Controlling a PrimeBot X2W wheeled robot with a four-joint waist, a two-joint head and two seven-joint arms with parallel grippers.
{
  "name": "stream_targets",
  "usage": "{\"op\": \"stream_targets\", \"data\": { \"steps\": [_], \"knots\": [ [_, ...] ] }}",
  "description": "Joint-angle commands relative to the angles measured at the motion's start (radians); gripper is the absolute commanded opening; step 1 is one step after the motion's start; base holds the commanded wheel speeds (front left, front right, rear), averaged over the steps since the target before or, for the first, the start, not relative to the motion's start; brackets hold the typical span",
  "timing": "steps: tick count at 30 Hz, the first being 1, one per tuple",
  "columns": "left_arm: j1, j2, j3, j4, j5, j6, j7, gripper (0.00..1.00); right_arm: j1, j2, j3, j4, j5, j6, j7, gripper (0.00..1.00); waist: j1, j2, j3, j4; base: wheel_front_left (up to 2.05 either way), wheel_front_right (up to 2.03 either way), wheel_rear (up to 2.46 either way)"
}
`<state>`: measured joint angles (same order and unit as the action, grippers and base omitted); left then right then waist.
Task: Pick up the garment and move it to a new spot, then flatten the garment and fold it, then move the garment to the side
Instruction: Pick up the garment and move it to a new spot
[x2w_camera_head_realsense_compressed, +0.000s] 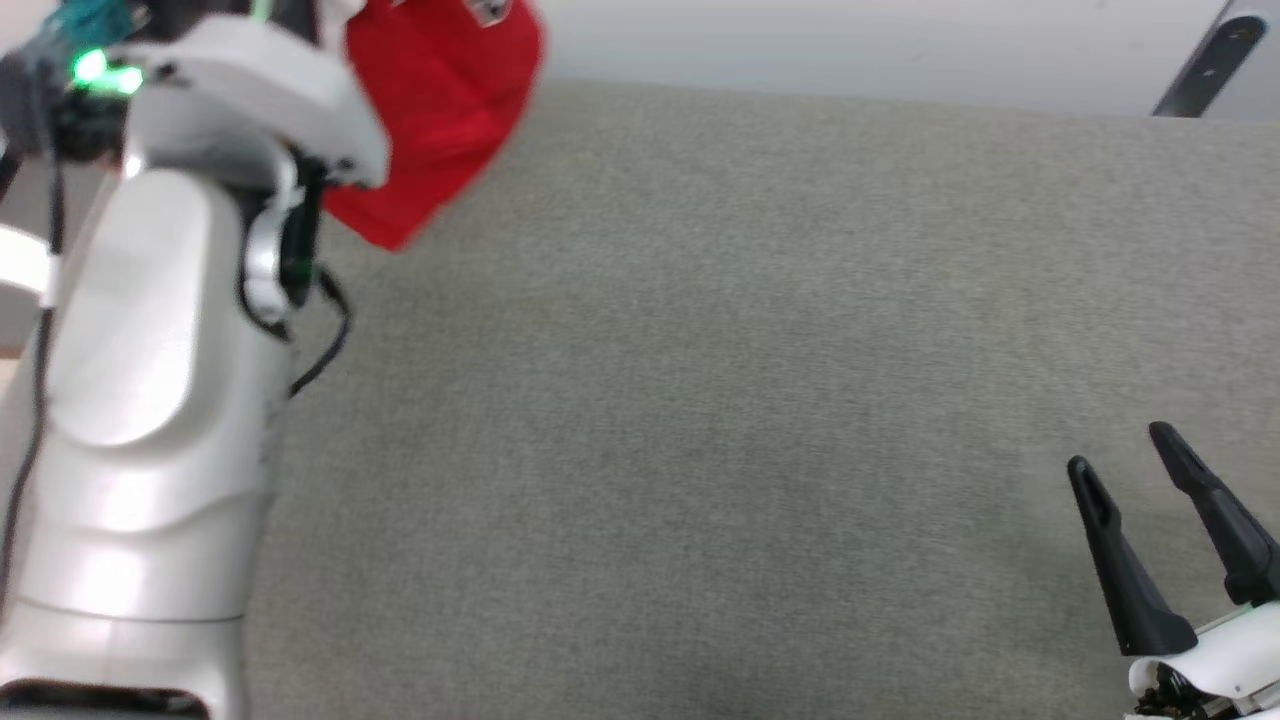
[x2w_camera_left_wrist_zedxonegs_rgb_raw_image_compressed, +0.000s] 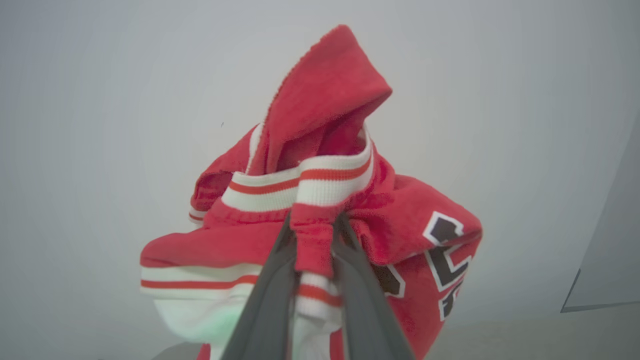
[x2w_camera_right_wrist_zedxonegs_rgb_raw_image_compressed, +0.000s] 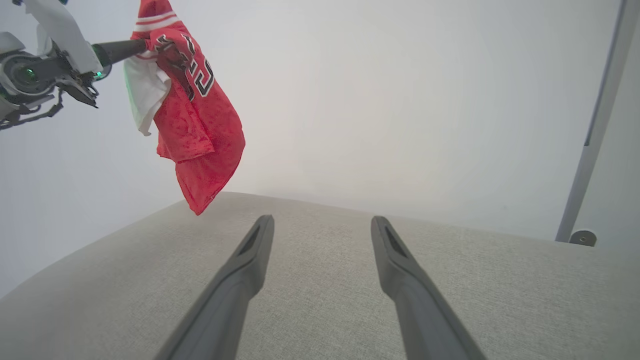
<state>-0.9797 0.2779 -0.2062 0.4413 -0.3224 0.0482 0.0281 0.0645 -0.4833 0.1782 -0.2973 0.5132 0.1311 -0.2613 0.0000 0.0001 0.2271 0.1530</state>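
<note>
We hold the garment (x2w_camera_right_wrist_zedxonegs_rgb_raw_image_compressed: 200, 135) in the air above the far left of the grey bench (x2w_camera_head_realsense_compressed: 700, 400), bunched at its striped trim in the clenched left pincer (x2w_camera_left_wrist_zedxonegs_rgb_raw_image_compressed: 312, 225). It looks light, soft and limp, so we judge it will sag and swing, and is best taken at a trimmed edge or hem corner. Our right pincer (x2w_camera_head_realsense_compressed: 1120, 450) is released, fingers apart, high over the bench and well apart from the cloth, and a grey pole (x2w_camera_right_wrist_zedxonegs_rgb_raw_image_compressed: 595, 125) stands beyond the bench's right side.
</note>
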Motion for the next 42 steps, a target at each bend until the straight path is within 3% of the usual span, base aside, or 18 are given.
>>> {"op": "stream_targets", "data": {
  "steps": [1,10,13,17,21,26,42],
  "knots": [
    [-0.012,-0.009,-0.005,-0.008,0.002,-0.007,0.004,0.0,0.006,0.007,-0.007,0.003,-0.009,-0.001,-0.005,1.0,0.0,-0.0001,-0.02,-0.023,0.0,0.0,0.0],
    [-0.059,-0.141,-0.136,-0.125,-0.019,-0.061,0.1,0.0,-0.01,0.06,-0.052,0.036,-0.001,-0.001,-0.005,1.0,0.0,-0.0001,-0.04,-0.107,0.0,0.0,0.0],
    [-0.039,-0.164,-0.193,-0.147,-0.014,-0.08,0.15,0.0,-0.021,0.069,-0.069,0.041,0.008,-0.001,-0.005,1.0,0.0,-0.0001,-0.031,-0.141,0.0,0.0,0.0],
    [0.023,-0.18,-0.306,-0.15,-0.054,-0.143,0.258,0.0,-0.036,0.075,-0.09,0.05,0.024,-0.001,-0.005,1.0,0.0,-0.0001,-0.014,-0.19,0.0,0.0,0.0],
    [0.093,-0.186,-0.382,-0.138,-0.115,-0.163,0.339,0.0,-0.046,0.078,-0.111,0.058,0.046,-0.001,-0.005,1.0,0.0,-0.0001,0.016,-0.228,0.0,0.0,0.0],
    [0.12,-0.196,-0.445,-0.042,-0.14,-0.171,0.362,0.0,-0.069,0.075,-0.124,0.062,0.073,-0.001,-0.005,1.0,0.0,-0.0001,0.058,-0.264,0.0,0.0,0.0],
    [-0.007,-0.219,-0.577,0.49,-0.13,-0.172,0.346,0.0,-0.141,0.079,-0.119,0.08,0.126,-0.001,-0.005,1.0,0.0,-0.0001,0.144,-0.362,0.0,0.0,0.0]
  ]
}}
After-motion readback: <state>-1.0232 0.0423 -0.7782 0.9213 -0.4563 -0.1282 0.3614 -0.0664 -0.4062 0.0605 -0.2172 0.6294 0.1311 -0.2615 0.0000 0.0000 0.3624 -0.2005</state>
